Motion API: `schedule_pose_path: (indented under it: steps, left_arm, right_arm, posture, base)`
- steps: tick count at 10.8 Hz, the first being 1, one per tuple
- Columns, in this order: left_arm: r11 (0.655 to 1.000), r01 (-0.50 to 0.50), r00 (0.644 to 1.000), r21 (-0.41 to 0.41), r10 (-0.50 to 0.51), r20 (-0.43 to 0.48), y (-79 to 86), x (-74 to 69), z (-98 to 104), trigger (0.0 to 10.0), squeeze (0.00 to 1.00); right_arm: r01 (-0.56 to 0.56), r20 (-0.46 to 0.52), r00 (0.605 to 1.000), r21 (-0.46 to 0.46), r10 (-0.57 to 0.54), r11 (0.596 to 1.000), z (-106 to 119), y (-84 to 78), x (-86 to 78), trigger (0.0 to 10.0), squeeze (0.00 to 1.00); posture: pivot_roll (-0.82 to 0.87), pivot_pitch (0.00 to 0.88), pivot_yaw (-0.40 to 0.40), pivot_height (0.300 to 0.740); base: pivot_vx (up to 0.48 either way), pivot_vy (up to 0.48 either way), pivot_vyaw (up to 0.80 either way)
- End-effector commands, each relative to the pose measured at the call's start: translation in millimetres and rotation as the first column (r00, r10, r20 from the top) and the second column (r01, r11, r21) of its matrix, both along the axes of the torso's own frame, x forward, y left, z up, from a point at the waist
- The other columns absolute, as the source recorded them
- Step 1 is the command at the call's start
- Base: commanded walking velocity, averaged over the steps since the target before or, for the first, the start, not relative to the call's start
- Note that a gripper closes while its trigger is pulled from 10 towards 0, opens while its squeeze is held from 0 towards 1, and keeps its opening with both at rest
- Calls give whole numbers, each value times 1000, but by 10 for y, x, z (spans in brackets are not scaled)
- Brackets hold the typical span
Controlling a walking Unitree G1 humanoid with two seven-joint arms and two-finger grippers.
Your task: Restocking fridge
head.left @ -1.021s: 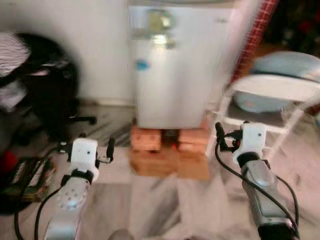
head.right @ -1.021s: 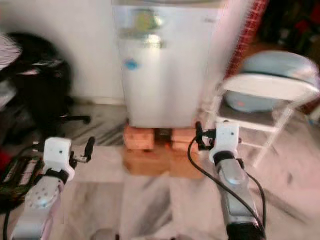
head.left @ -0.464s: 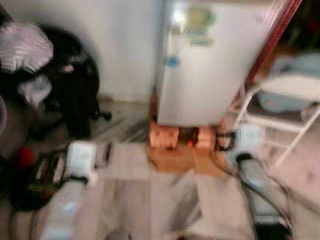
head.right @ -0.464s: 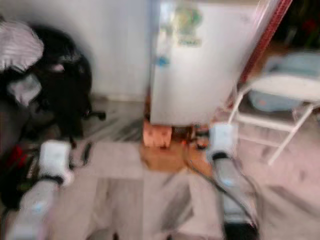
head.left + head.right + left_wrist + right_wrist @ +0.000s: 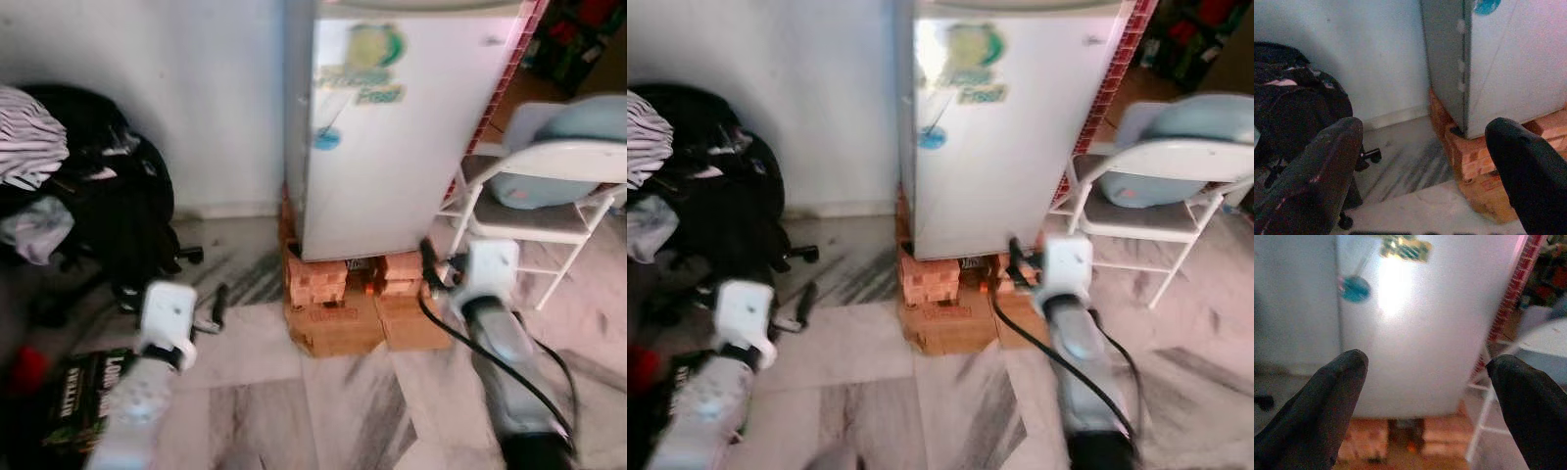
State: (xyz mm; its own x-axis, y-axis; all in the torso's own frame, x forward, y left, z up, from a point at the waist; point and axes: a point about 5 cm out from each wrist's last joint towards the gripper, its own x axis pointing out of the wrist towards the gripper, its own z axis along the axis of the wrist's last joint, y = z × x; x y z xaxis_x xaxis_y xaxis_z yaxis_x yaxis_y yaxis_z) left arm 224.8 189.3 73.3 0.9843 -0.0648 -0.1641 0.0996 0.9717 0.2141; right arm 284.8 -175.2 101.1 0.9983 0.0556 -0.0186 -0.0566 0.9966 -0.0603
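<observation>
Facing fridge (image 5: 397, 137), door closed, on bricks (image 5: 318, 279) at 12 o'clock. Left gripper (image 5: 1420, 171) & right gripper (image 5: 1427, 406) both released, nothing held. Chair (image 5: 549, 186) at 2 o'clock.

Small white fridge (image 5: 392, 137), door shut, stickers on front, standing upright on stacked bricks against the wall.

Silver fridge (image 5: 392, 147) on orange bricks (image 5: 318, 279); black fingers (image 5: 1317, 181).
</observation>
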Motion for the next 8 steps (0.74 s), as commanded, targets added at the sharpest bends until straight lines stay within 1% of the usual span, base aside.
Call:
schedule_pose_path:
  steps: [1, 3, 4, 5, 6, 7, 8]
  left_arm:
    - [1000, 10, 1000, -23, -9, 11, -39, 38, 41, 10000, 0]
    - [1000, 11, 1000, -21, -11, 13, -44, 27, 42, 10000, 0]
    - [997, -11, 1000, -76, 10, -18, -69, -6, -7, 10000, 0]
    - [998, 13, 1000, -63, -14, -18, -94, -7, -3, 10000, 0]
    - [997, 22, 999, -73, -24, -28, -103, -9, -20, 10000, 0]
    - [997, 21, 999, -79, -24, -34, -99, -2, -25, 10000, 0]
    - [994, 43, 998, -97, -47, -37, -114, 10, -24, 10000, 0]
  right_arm:
    - [15, 4, 1000, -21, -15, 1000, 19, -68, 4, 10000, 0]
    - [2, -1, 1000, -24, -2, 1000, 10, -50, -1, 10000, 0]
    - [-2, 13, 1000, -24, 2, 1000, 45, -45, 66, 10000, 0]
    - [15, 24, 1000, -21, -15, 1000, 81, -74, 104, 10000, 0]
    - [31, 22, 999, -28, -30, 999, 92, -120, 133, 10000, 0]
    - [37, 15, 999, -26, -36, 999, 83, -139, 134, 10000, 0]
    - [38, 17, 999, -29, -38, 999, 75, -154, 123, 10000, 0]
  posture:
    - [127, 51, -43, 740]
    - [131, 50, -54, 740]
    - [135, 45, -52, 740]
    - [137, 43, -54, 740]
    - [134, 41, -51, 740]
    - [134, 39, -51, 740]
    - [135, 39, -52, 740]
  base:
    - [442, 0, 0]
    - [399, 264, 0]
    - [330, 349, 0]
    - [326, 352, 0]
    - [277, 394, -800]
    - [0, 435, -800]
    - [0, 472, -800]
